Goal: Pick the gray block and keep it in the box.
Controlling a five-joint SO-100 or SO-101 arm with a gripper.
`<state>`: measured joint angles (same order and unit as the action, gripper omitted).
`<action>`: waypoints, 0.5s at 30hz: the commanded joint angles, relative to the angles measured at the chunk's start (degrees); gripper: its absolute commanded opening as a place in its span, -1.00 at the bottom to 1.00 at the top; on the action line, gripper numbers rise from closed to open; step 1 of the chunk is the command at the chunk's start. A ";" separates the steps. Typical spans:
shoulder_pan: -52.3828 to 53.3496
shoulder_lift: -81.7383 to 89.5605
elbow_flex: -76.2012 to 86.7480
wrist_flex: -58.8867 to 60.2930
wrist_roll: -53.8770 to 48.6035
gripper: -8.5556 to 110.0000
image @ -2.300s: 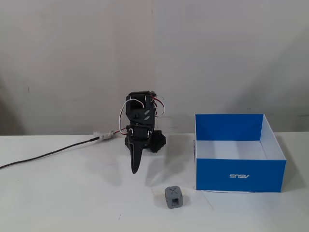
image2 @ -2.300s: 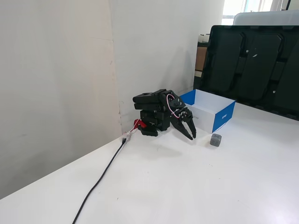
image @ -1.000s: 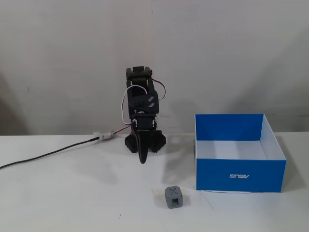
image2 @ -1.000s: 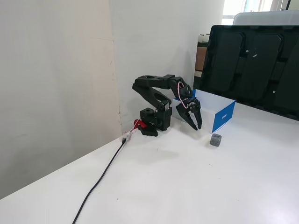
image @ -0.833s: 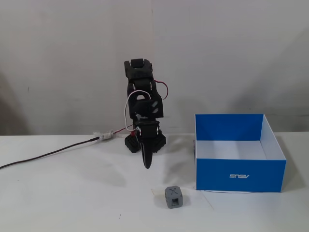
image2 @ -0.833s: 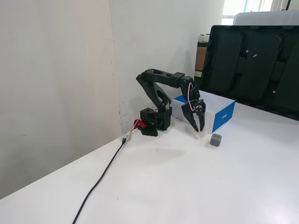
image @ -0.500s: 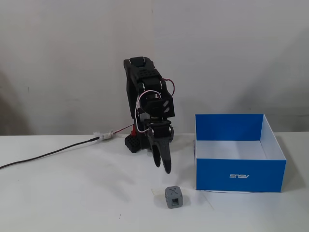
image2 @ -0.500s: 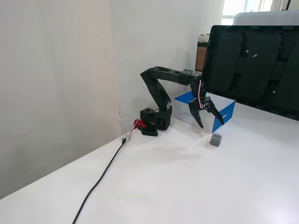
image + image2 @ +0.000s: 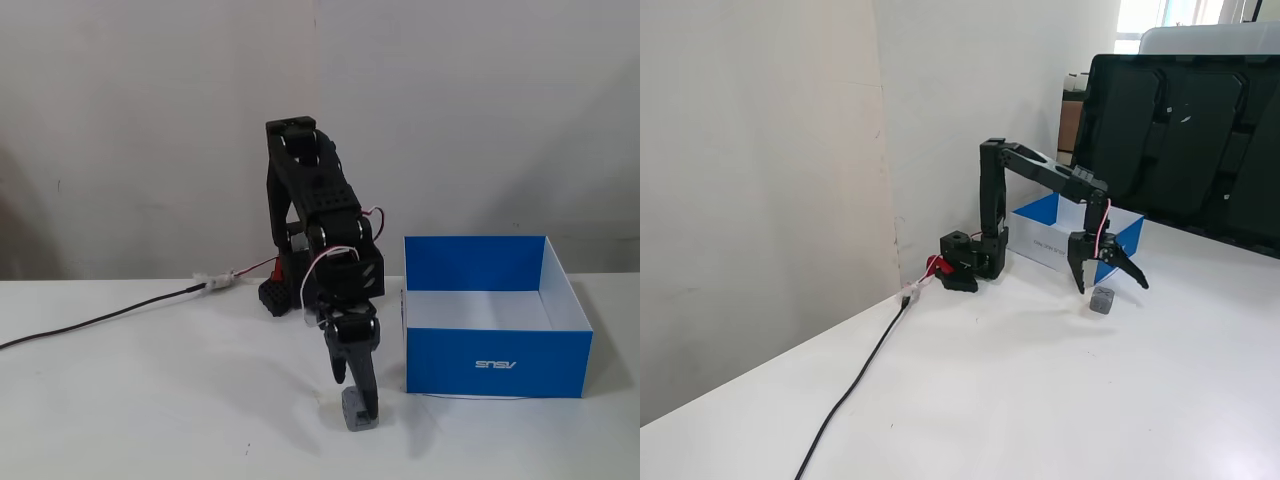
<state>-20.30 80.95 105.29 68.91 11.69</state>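
Observation:
The gray block [image 9: 350, 414] [image 9: 1102, 300] sits on the white table in front of the arm, left of the box in a fixed view. My gripper [image 9: 358, 405] [image 9: 1111, 287] points down with its jaws spread open. The tips straddle the block just above it, and one finger [image 9: 362, 385] partly hides the block. The blue box [image 9: 495, 362] [image 9: 1042, 210] stands upright and topless, white inside. I see nothing in it.
The arm's base [image 9: 285, 290] [image 9: 970, 262] stands by the wall. A black cable [image 9: 100, 320] [image 9: 860, 380] runs from it across the table. A large black plastic panel stands behind the box.

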 commanded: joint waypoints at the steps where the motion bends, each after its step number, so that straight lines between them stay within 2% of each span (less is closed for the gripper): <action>1: 0.00 0.53 -3.78 -0.62 0.26 -0.02; 6: -0.09 -1.76 -4.39 -0.09 -0.44 -0.07; 15: 0.09 -6.50 -8.09 1.93 -0.70 -0.29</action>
<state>-19.95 74.00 100.81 70.22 11.60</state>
